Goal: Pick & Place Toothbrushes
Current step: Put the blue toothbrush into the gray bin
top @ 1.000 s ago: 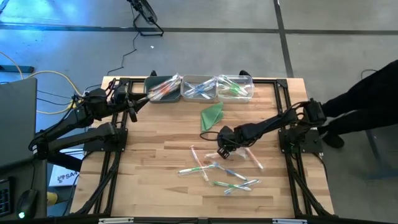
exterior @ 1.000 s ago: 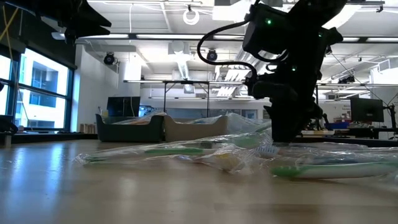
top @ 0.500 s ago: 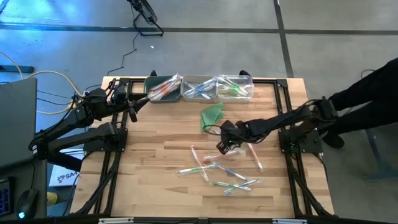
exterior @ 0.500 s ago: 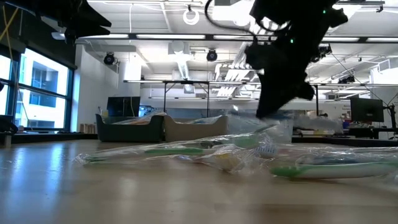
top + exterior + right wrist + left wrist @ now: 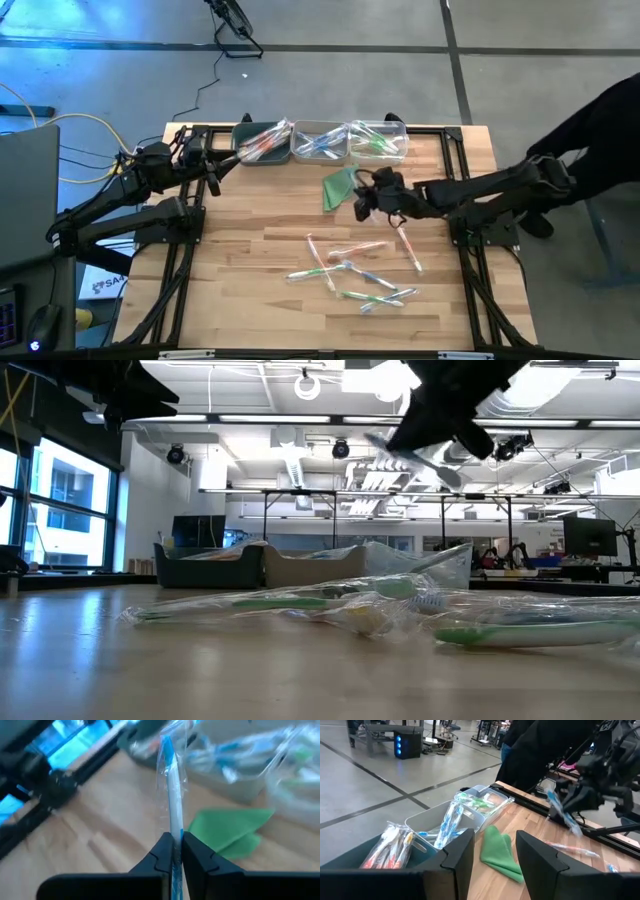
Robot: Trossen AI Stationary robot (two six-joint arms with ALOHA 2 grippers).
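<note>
The left gripper [image 5: 213, 172] waited with its fingers parted at the table's left rear corner, beside three bins [image 5: 320, 141] holding sorted brushes. Just right of the folded green cloth [image 5: 340, 186], the right gripper [image 5: 366, 195] hung above the wooden table [image 5: 250, 250], clamped on a blue-and-white plastic-wrapped toothbrush [image 5: 172, 795]. More wrapped toothbrushes [image 5: 355, 272] lay scattered toward the table's front.

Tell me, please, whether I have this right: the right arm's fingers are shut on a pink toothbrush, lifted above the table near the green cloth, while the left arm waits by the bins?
Not quite: the wrapped toothbrush in the right gripper has blue accents, not pink, as the right wrist view shows. The rest holds: it is lifted near the green cloth, and the left gripper waits by the bins.
</note>
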